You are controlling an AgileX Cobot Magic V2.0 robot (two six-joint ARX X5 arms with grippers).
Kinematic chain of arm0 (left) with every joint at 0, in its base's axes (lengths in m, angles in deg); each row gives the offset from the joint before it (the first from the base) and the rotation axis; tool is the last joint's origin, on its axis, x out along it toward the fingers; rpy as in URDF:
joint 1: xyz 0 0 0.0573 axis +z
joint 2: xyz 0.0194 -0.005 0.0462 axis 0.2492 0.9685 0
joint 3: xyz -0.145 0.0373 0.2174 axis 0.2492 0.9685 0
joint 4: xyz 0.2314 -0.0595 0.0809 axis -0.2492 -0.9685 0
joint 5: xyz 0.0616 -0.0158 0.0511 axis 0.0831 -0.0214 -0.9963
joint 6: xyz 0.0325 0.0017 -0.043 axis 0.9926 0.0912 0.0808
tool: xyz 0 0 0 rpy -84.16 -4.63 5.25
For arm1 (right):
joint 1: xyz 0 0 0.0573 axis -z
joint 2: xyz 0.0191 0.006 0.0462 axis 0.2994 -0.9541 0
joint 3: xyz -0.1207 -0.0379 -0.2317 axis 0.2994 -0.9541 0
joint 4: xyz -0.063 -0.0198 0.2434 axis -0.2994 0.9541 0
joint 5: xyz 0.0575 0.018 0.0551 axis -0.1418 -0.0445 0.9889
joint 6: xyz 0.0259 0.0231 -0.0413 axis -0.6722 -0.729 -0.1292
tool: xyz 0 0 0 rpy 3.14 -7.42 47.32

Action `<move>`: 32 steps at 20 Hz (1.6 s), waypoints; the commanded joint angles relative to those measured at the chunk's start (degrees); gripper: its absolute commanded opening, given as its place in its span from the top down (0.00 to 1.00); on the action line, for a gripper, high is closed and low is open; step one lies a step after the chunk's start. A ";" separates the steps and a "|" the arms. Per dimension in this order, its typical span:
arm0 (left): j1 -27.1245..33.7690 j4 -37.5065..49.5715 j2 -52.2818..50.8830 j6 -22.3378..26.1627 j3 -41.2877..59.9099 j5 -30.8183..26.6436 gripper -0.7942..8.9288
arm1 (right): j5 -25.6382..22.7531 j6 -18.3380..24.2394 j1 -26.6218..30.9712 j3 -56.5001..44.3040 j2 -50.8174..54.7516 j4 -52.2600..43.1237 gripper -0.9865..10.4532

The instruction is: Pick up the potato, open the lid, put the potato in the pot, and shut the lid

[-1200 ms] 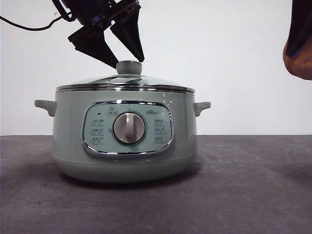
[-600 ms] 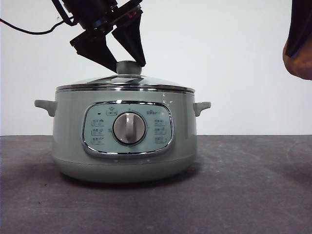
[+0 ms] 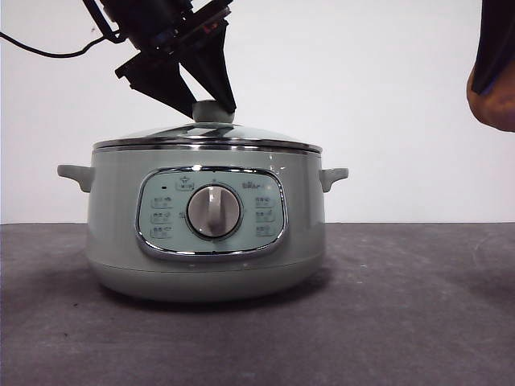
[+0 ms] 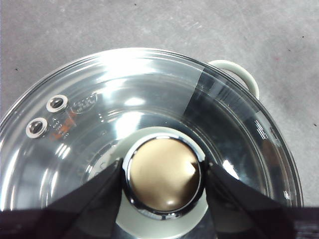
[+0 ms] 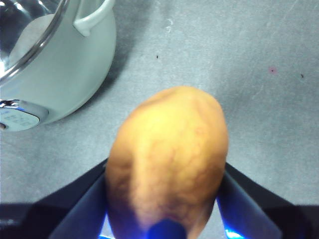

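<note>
The sage-green pot (image 3: pixel 113 209) stands on the table with the glass lid (image 3: pixel 161 133) seated on it. My left gripper (image 3: pixel 214 108) comes down from the upper left, and its two jaws press both sides of the lid's round knob (image 4: pixel 164 174). In the left wrist view the left gripper (image 4: pixel 163 172) touches the knob's chrome ring over the lid (image 4: pixel 149 99). At the right edge, high above the table, my right gripper (image 3: pixel 491 72) is shut on the orange-brown potato (image 3: pixel 495 100). In the right wrist view the potato (image 5: pixel 167 154) fills the right gripper (image 5: pixel 166 167).
The pot's control panel and dial (image 3: pixel 213 211) face the front camera, with small handles (image 3: pixel 332 175) on both sides. Dark grey tabletop (image 3: pixel 402 305) lies open to the right of the pot, below the potato. A black cable (image 3: pixel 48 48) trails from the left arm.
The left gripper's jaws have drawn in from a wider gap around the knob until they touch it. The right gripper and the potato have stayed still.
</note>
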 commanded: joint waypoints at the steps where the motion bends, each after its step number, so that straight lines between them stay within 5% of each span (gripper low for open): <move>1: -0.24 1.03 0.72 0.31 0.07 1.25 0.93 | -0.22 0.31 -0.02 -0.02 0.02 -0.42 0.93; 9: 0.20 6.34 -4.15 0.39 -0.15 -2.03 0.93 | 0.50 0.28 -0.22 0.24 0.02 -6.69 0.93; 13: 0.20 7.67 -11.15 0.39 -0.15 -3.61 0.93 | 8.46 0.28 -0.79 1.73 -0.22 -13.31 0.93; 16: 0.20 7.82 -17.92 0.39 -0.15 -7.28 0.93 | 9.33 0.33 -3.28 5.46 -3.23 -16.31 0.93; 26: 0.20 -3.06 -41.42 0.37 -0.15 -20.59 0.93 | 9.68 7.98 -12.31 35.26 -36.83 -13.25 0.93; 32: 0.20 -11.17 -47.69 0.35 -0.15 -21.42 0.93 | 9.25 13.05 -14.01 48.50 -55.87 -10.51 0.93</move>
